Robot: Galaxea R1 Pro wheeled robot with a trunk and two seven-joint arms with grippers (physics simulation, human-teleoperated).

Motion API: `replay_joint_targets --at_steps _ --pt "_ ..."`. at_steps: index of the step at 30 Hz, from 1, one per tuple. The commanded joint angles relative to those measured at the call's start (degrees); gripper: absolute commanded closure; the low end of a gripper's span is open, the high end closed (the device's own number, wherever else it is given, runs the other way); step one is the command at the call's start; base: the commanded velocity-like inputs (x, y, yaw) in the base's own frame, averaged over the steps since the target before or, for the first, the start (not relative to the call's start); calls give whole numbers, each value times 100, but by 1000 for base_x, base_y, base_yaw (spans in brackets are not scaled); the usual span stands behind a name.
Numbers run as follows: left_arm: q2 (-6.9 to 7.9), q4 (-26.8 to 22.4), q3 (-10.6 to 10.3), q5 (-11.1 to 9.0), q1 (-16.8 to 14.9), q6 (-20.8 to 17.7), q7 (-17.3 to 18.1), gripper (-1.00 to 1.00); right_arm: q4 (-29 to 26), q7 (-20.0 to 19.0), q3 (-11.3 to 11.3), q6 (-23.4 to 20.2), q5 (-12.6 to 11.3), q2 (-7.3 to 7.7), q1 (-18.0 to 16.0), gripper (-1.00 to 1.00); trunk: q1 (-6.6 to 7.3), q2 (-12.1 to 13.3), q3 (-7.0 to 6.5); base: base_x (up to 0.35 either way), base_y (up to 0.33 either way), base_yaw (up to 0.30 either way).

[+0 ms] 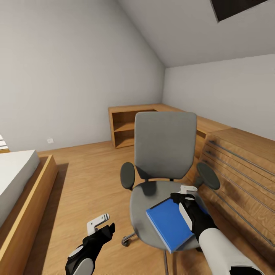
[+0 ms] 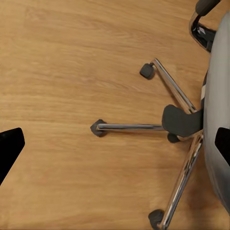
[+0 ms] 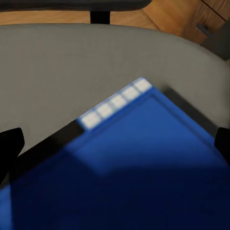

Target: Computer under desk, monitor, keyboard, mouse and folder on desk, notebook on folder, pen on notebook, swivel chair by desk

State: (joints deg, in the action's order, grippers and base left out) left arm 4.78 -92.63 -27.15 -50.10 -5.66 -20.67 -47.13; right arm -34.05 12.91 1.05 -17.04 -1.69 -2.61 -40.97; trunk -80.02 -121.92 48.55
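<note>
Wooden floor, swivel chair [image 1: 163, 160]: folder [image 1: 170, 225] under right claw [image 1: 186, 194] (parted).

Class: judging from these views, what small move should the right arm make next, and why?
Probably lower the right pincer and close on the folder's far edge: it hovers open just above the folder, which lies flat on the swivel chair, ungrasped.

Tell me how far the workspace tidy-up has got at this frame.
Nothing here looks finished. The folder lies on the swivel chair seat, overhanging its front edge. In hand: the right gripper hovers open just above the folder, not gripping it; the left gripper hangs open over the floor beside the chair. Left: carrying the folder to the desk, then everything else.
</note>
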Motion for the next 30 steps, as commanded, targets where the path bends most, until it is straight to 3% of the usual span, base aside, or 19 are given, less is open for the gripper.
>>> replay_joint_targets --at_steps 1,11,30 --pt "5 -9 -9 -26 -6 -16 -41 -100 100 19 18 -24 -42 -3 1 -100 1 -2 7 -81 -2 0" --pt "5 -9 -9 -30 -6 -16 -41 -100 100 19 18 -11 -42 -4 1 -100 1 -2 7 -174 -33 0" --pt "10 -9 -2 -50 -6 -18 -41 -100 100 19 10 -10 -42 -12 1 -100 1 -2 7 -9 -2 0"
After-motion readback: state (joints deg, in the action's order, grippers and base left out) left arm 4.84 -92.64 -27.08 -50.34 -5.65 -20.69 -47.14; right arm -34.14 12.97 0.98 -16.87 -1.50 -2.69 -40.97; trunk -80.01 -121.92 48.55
